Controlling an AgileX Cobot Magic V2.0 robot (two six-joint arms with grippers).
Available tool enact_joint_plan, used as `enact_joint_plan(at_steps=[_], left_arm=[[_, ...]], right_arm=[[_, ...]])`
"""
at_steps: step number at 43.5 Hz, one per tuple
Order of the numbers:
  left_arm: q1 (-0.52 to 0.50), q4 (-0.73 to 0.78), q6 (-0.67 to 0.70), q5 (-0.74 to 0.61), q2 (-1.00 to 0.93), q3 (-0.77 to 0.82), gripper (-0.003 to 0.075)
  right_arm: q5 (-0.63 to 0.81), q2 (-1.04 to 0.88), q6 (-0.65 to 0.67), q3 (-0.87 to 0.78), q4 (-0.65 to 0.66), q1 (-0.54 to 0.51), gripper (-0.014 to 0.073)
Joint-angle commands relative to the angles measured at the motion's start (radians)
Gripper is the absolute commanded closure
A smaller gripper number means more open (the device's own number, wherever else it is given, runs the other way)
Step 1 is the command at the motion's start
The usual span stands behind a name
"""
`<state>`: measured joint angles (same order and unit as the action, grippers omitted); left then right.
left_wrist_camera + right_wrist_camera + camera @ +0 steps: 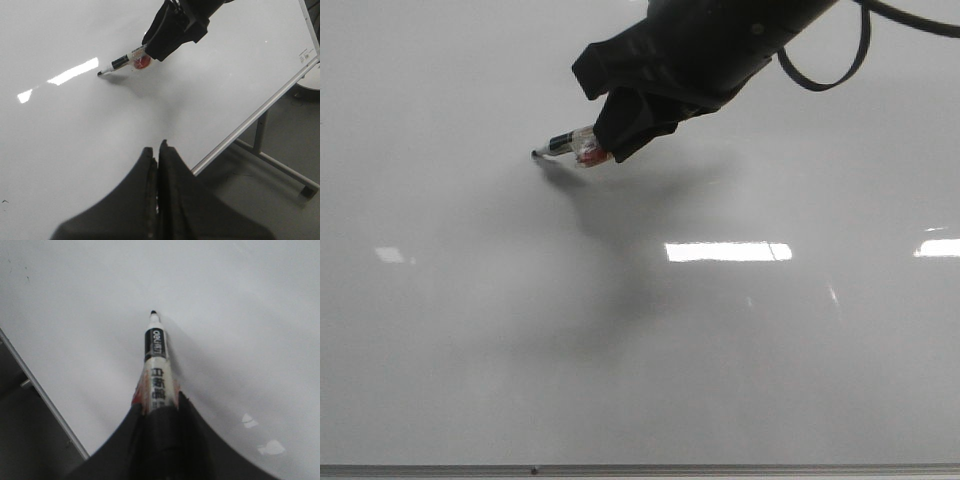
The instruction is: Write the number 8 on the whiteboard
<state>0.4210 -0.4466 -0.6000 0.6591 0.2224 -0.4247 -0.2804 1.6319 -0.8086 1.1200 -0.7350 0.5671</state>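
Note:
The whiteboard [470, 350] fills the front view, glossy and pale grey, with no drawn line that I can see; the number 8 does not show. My right gripper [605, 140] is shut on a marker [565, 145] with a white and black barrel, a red patch and a dark tip. The tip [535, 154] sits at or just above the board, upper left of centre. In the right wrist view the marker [156, 370] sticks out between the closed fingers [172, 415]. My left gripper [157, 155] is shut on nothing, back from the board's edge, and sees the marker [120, 62].
A thin grey metal edge [640, 469] runs along the board's bottom. Bright light reflections [728, 251] lie on the board. The left wrist view shows the board's metal stand [280, 167] on a dark floor. A black cable [840, 65] loops off the right arm.

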Motion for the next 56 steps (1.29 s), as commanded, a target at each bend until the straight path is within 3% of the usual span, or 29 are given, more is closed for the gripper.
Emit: enact_joint_plan(at_steps=[1,15,28,36,47,56], left_arm=[[-0.002,-0.032,0.012,-0.08,0.01,-0.025,0.0739],[-0.002,-0.032,0.012,-0.08,0.01,-0.025,0.0739],[-0.002,-0.032,0.012,-0.08,0.01,-0.025,0.0739],[-0.002,-0.032,0.012,-0.08,0.01,-0.025,0.0739],[-0.002,-0.032,0.012,-0.084,0.01,-0.025,0.0739],[-0.002,-0.03,0.012,-0.084,0.01,-0.025,0.0739]], right_arm=[[0.057,-0.014,0.001,0.051,-0.022,-0.007,0.0656],[-0.09,0.061,0.0,0.067,0.049,-0.009,0.0652],[-0.062,0.003,0.018,-0.083,0.047,-0.077,0.0652],[-0.051,0.017,0.018,-0.182,0.047,-0.054,0.0652],[-0.003,0.124,0.018,-0.093,0.014,0.067,0.0652],[0.012,0.131,0.018,-0.02,-0.041,0.076,0.0652]])
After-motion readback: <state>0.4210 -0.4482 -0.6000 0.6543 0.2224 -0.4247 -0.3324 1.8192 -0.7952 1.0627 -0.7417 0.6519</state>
